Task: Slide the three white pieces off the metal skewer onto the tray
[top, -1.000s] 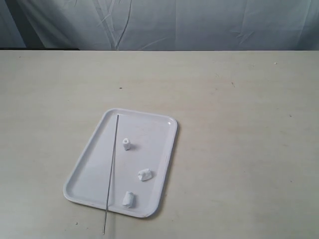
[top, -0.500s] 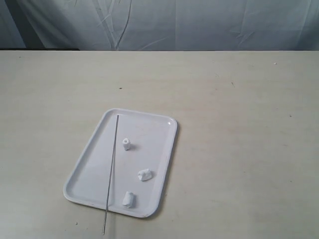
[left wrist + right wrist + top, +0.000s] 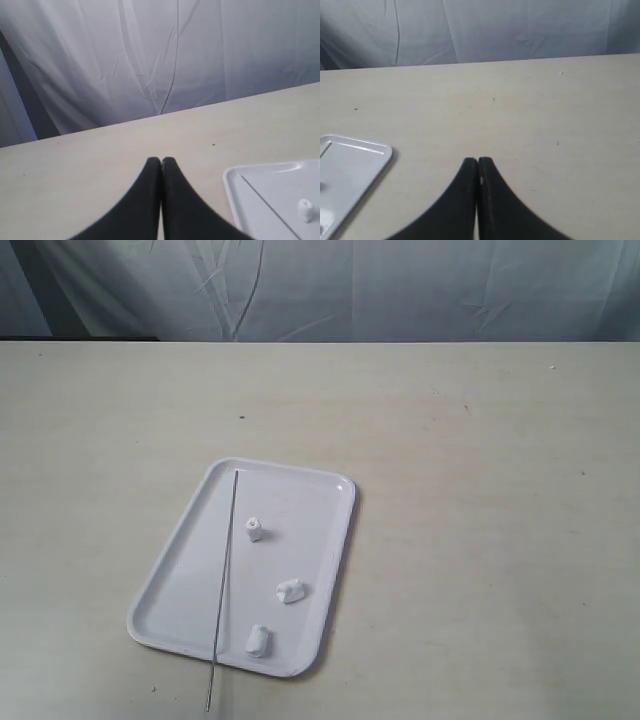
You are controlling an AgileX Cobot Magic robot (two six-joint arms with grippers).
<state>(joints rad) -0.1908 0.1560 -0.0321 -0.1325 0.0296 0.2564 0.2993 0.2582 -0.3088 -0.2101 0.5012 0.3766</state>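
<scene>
The white tray (image 3: pixel 180 570) lies on the table left of centre. Three white pieces rest loose on it: one (image 3: pixel 254 529) upright near the middle, one (image 3: pixel 290 591) lower down, one (image 3: pixel 257 640) by the near rim. The thin metal skewer (image 3: pixel 225 580) lies bare along the tray's left half, its near end sticking out over the rim onto the table. Neither arm shows in the exterior view. My left gripper (image 3: pixel 161 160) is shut and empty, with the tray corner (image 3: pixel 235 180) and one piece (image 3: pixel 305 207) off to its side. My right gripper (image 3: pixel 478 160) is shut and empty above bare table.
A beige tabletop (image 3: pixel 480 490) stretches all around the tray. A pale draped cloth (image 3: pixel 400 285) hangs behind the far table edge. The tray's corner (image 3: pixel 370 150) shows in the right wrist view.
</scene>
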